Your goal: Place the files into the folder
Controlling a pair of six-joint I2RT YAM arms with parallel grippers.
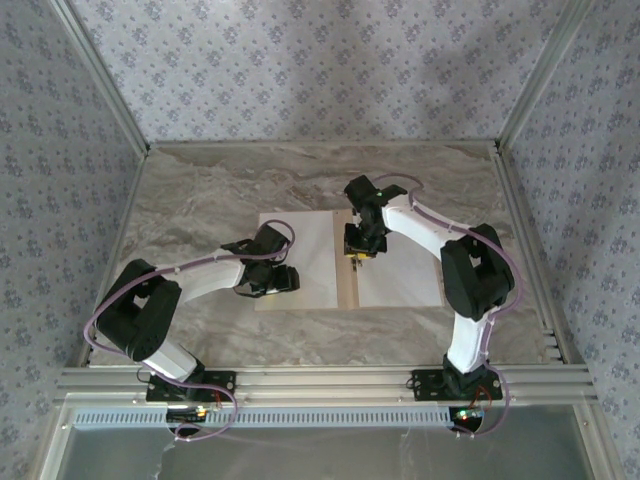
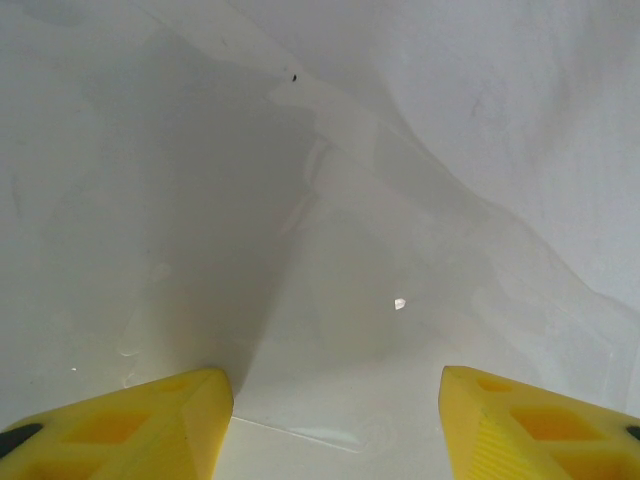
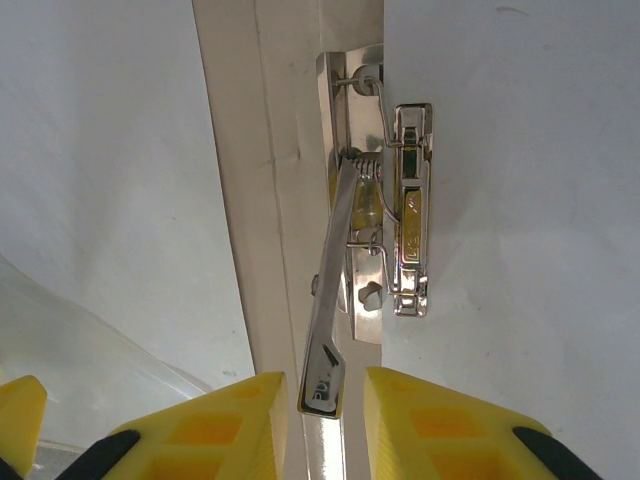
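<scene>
The folder point(image 1: 347, 292) lies open mid-table, its tan spine point(image 3: 250, 200) showing between two white files. One file point(image 1: 308, 250) covers the left leaf, the other point(image 1: 402, 280) the right leaf. My left gripper point(image 1: 283, 280) is low over the left file point(image 2: 200, 200), open, with nothing between its yellow fingers point(image 2: 180, 420). My right gripper point(image 1: 358, 255) hovers at the spine. Its jaws stand close on either side of a raised metal clip lever point(image 3: 335, 280), with a thin gap on each side. The right gripper's midpoint point(image 3: 325, 380) lies at the lever's tip.
A shiny metal clip mechanism point(image 3: 410, 200) is fixed along the spine, at the edge of the right file point(image 3: 520, 200). A translucent sheet edge point(image 3: 110, 350) curves over the left file. Bare marble table point(image 1: 200, 200) surrounds the folder, with patterned walls behind.
</scene>
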